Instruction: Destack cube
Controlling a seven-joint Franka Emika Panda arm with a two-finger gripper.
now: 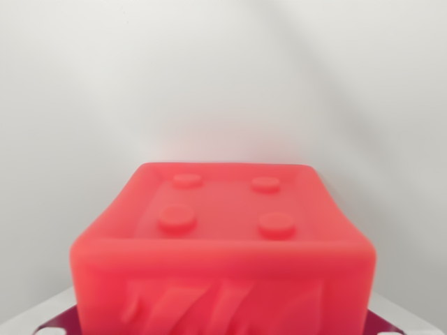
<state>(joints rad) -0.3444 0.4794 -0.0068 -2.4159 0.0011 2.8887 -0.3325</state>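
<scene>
fingers out of view; red cube [223, 251] fills frame (magenta block [59, 322] beneath).

Red four-studded cube [223, 244] upright atop a magenta block [59, 322].

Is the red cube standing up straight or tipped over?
Upright. The red cube has its four studs facing up and its top looks level. It sits on something purple.

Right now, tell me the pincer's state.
Pincer: not in the wrist view, so its state cannot be told. The red cube shows, close up, studs on top.
</scene>
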